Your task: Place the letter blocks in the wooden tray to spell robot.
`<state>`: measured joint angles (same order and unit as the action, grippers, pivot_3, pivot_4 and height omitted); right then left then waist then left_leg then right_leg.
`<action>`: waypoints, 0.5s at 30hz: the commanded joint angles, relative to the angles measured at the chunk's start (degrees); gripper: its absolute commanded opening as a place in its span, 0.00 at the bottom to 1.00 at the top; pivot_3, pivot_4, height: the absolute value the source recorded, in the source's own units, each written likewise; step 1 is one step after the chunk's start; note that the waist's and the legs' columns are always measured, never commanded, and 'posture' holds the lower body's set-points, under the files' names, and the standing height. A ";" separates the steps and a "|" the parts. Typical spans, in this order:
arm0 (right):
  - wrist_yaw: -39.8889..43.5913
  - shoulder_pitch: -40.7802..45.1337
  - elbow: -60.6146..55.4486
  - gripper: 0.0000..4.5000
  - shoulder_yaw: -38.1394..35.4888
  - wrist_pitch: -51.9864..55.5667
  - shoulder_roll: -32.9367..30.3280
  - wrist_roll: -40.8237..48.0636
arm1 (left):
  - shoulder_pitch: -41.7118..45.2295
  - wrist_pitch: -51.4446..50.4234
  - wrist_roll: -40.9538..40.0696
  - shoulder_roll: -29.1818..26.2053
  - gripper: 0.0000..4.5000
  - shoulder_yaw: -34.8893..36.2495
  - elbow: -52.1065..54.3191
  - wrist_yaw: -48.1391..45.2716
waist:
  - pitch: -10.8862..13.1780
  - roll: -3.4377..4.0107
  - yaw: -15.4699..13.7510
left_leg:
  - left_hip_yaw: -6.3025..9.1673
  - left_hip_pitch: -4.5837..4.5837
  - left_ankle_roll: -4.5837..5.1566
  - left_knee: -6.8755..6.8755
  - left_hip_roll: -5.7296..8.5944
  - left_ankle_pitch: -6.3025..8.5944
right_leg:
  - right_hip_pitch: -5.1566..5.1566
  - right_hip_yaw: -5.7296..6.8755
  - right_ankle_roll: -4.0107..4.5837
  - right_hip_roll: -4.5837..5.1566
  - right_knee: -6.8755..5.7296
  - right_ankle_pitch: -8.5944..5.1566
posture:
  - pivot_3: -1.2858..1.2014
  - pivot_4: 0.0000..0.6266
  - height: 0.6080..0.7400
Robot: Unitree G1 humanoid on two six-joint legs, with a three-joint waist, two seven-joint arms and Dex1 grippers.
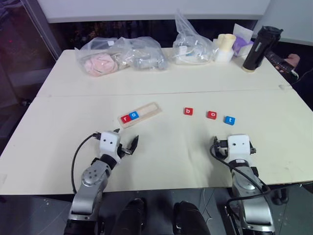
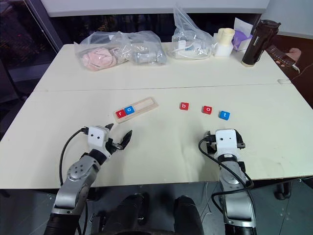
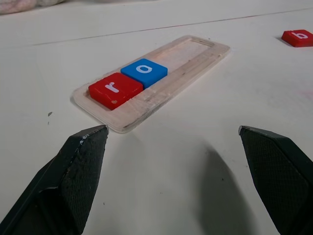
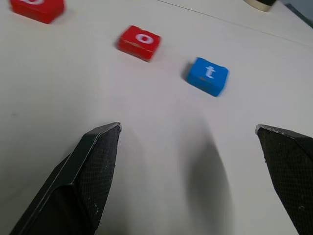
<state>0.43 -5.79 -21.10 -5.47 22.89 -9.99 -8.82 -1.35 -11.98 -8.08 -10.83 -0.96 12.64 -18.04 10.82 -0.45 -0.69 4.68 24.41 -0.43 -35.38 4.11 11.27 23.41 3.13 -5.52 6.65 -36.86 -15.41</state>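
Both our claws, left gripper (image 3: 171, 142) and right gripper (image 4: 188, 142), spread empty; ahead of the right, the red b block (image 1: 188, 111) looks light, rigid, slick: pinch its side edges

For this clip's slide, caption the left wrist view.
Open left gripper faces wooden tray holding red r and blue o.

Tool (image 4: 188, 147) spread; red o (image 4: 140, 42), blue t (image 4: 208, 76) ahead.
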 commanded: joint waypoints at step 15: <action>1.42 0.23 -3.32 1.00 1.20 0.39 -0.15 -0.09 | -0.36 0.55 -3.19 -1.21 1.00 1.45 3.36 -1.14 | 0.00 0.01 -0.06 | 0.00 0.01 0.08 0.01 0.01 -0.04 | 0.01 0.00 0.00 0.01 0.00 0.00 | 0.52 0.24 0.88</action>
<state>1.85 -5.69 -21.88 -4.28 23.47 -9.98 -8.84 -1.56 -12.34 -10.73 -11.83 -0.20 14.06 -19.05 10.82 -0.44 -0.75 4.67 24.42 -0.35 -35.38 4.11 11.22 23.42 3.12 -5.52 6.65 -36.86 -15.41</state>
